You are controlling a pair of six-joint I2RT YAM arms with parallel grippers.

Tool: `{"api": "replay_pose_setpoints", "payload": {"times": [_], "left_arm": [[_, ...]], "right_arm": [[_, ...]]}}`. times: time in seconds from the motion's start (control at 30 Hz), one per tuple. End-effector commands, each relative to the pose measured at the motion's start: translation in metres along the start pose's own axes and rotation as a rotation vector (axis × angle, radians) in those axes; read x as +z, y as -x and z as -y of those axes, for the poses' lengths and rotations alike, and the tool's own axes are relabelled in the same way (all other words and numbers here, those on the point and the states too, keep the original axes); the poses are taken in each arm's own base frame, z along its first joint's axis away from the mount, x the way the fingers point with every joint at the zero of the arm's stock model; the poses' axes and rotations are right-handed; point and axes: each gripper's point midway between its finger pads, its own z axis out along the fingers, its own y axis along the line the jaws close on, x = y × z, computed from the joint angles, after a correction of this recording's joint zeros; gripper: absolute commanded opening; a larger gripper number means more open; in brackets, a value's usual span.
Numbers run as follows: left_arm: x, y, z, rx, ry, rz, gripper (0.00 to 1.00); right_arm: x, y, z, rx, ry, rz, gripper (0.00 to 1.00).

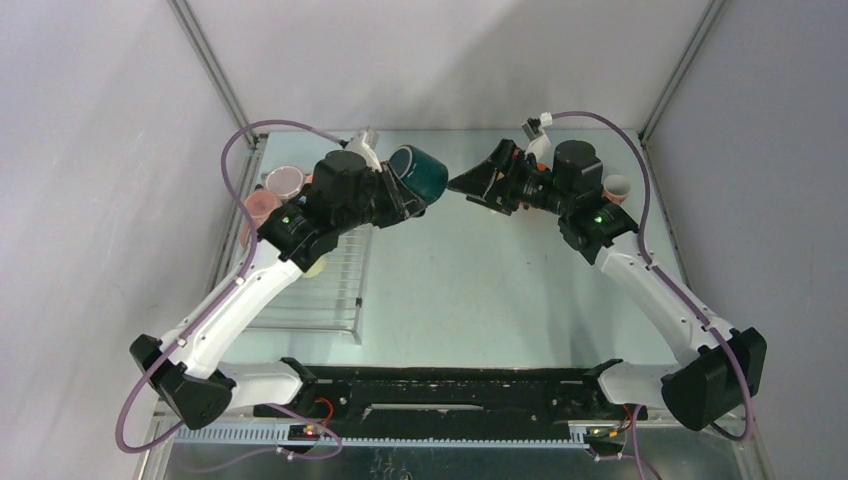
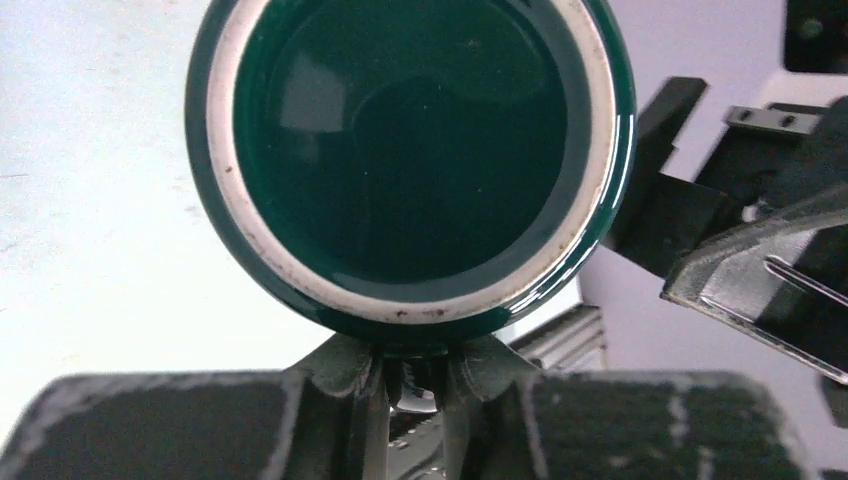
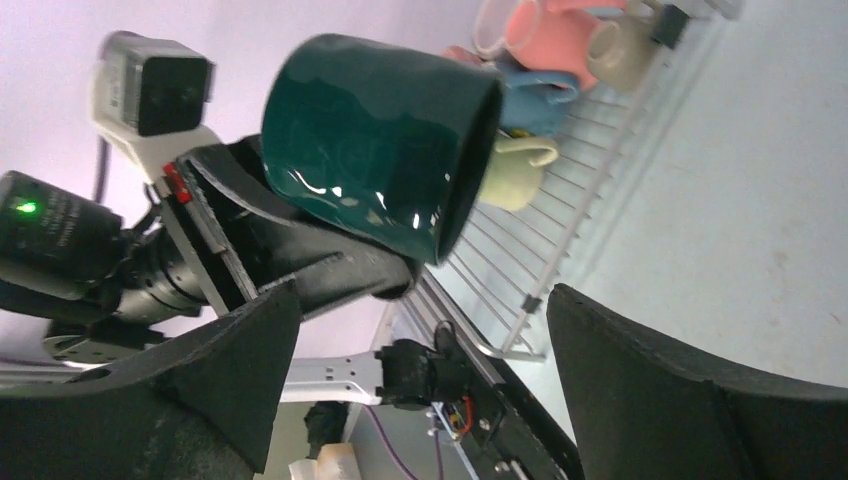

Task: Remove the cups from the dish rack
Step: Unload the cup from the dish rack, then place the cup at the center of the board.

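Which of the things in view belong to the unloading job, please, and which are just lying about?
Job: green cup, held in the left tool; rack; pink cups and cream cup in it; white cup beside the right arm; open right tool.
Not the job: purple cables; frame posts; black base rail.

Both arms reach forward and bend inward, their grippers facing each other.
The white-and-black left arm (image 1: 235,300) angles in from its base. Its black left gripper (image 1: 400,195) has its fingers (image 2: 365,400) pinched tight on the handle of a glossy dark green ceramic cup (image 1: 422,172), carried on its side. The matching right arm (image 1: 650,285) mirrors it, and the right gripper (image 1: 478,183) is near the cup with fingers (image 3: 230,380) spread wide.
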Motion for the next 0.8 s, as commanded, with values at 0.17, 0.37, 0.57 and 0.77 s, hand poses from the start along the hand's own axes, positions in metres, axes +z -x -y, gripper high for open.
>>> {"api": "replay_pose_setpoints", "payload": {"times": [0.17,0.37,0.57,0.77], "left_arm": [[-0.007,0.011,0.071,-0.096,-0.331,0.003,0.00],[-0.006,0.007,0.085,-0.146,-0.418,-0.026,0.00],[-0.005,0.001,0.092,-0.190,-0.477,-0.053,0.00],[-0.008,-0.003,0.098,-0.226,-0.528,-0.073,0.00]], "right_arm": [[0.005,0.021,-0.055,-0.004,0.242,0.056,0.95],[0.007,0.024,-0.069,0.014,0.315,0.053,0.83],[0.009,0.025,-0.078,0.048,0.370,0.038,0.69],[0.010,0.026,-0.084,0.071,0.399,0.036,0.43]]}}
